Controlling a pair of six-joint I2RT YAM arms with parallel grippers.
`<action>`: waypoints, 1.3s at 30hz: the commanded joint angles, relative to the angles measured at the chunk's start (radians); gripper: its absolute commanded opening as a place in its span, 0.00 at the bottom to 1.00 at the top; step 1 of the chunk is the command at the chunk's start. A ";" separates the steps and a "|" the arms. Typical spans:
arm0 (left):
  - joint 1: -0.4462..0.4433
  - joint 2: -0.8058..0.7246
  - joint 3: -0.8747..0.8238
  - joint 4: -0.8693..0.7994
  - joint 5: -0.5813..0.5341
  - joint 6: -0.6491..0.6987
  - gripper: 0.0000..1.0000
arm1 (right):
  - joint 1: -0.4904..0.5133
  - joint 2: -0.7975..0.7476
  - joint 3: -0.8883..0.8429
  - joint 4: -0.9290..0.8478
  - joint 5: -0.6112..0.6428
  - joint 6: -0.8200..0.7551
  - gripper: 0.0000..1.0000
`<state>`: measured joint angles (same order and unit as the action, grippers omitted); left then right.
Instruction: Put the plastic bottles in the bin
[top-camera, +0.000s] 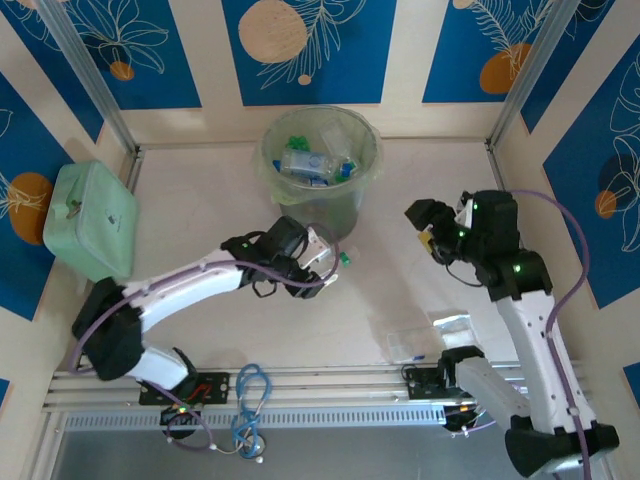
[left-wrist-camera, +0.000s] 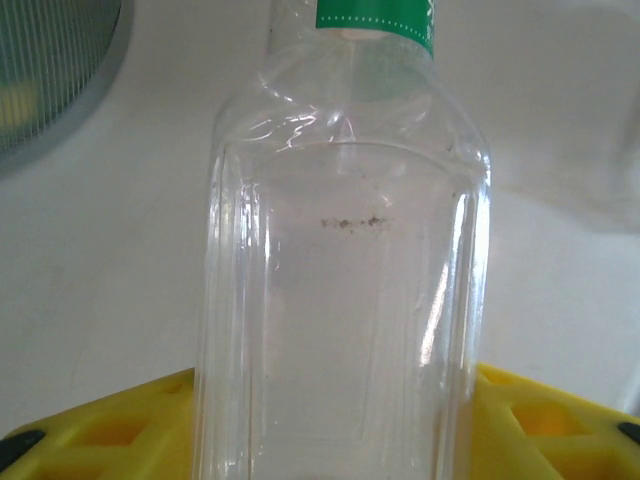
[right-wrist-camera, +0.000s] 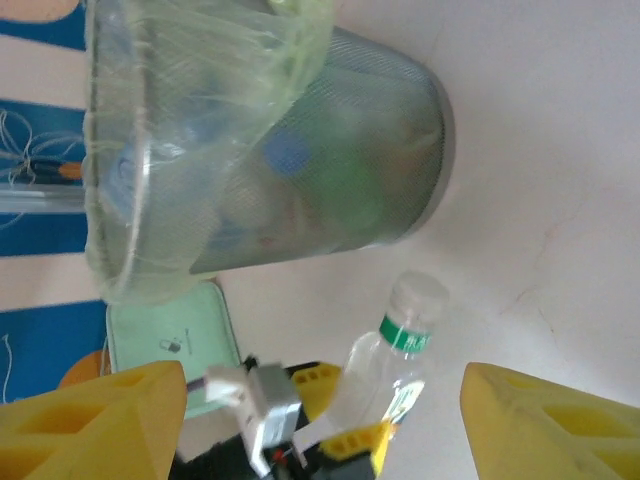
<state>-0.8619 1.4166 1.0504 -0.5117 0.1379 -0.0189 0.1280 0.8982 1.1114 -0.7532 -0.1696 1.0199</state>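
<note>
A clear plastic bottle (left-wrist-camera: 340, 300) with a green neck label lies between the yellow fingers (left-wrist-camera: 110, 432) of my left gripper (left-wrist-camera: 335, 425), which is shut on its body. From above, the left gripper (top-camera: 318, 258) and the bottle (top-camera: 326, 246) sit just in front of the bin (top-camera: 272, 150), a round translucent bucket with a pale green liner. Several bottles (top-camera: 310, 162) lie inside it. In the right wrist view the held bottle (right-wrist-camera: 395, 365) is below the bin (right-wrist-camera: 400, 120). My right gripper (top-camera: 430, 226) hangs open and empty to the right of the bin.
A mint-green boxy case (top-camera: 90, 218) leans at the left wall. Flat clear plastic bags (top-camera: 412, 345) lie near the right arm's base. A blue looped cord (top-camera: 250, 395) rests on the front rail. Walls close in the back and both sides.
</note>
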 joint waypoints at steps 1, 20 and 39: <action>-0.040 -0.097 0.067 -0.077 0.022 0.028 0.54 | -0.036 0.111 0.102 -0.058 -0.248 -0.170 0.74; -0.132 -0.159 0.308 -0.163 -0.063 0.180 0.54 | 0.110 0.205 0.138 -0.071 -0.465 -0.408 0.78; -0.131 -0.158 0.269 -0.110 -0.119 0.149 0.63 | 0.203 0.200 0.126 -0.031 -0.398 -0.385 0.29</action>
<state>-0.9844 1.2648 1.3285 -0.6689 0.0605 0.1375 0.3107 1.1152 1.2415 -0.7773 -0.5644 0.6460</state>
